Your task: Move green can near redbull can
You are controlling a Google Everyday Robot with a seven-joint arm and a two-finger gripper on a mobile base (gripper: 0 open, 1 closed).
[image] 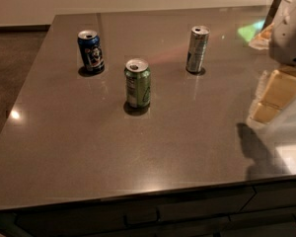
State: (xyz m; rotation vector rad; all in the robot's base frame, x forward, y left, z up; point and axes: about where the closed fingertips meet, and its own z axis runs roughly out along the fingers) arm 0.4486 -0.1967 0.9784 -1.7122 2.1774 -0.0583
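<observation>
green can (137, 83) upright, apart from redbull can (197, 49) | hand (269, 100) far right, blurred, state unclear

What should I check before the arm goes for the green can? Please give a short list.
1. Green can upright on the table: ok.
2. Redbull can upright, with bare table on its side toward the green can: ok.
3. Blue can apart from the green can, behind it to the left: ok.
4. Gripper lined up with the green can: not ok; it hangs at the table's right edge, apart from all cans.
5. Way from gripper to green can free: ok, only bare table seems to lie between; the redbull can stands a little behind that line.
</observation>
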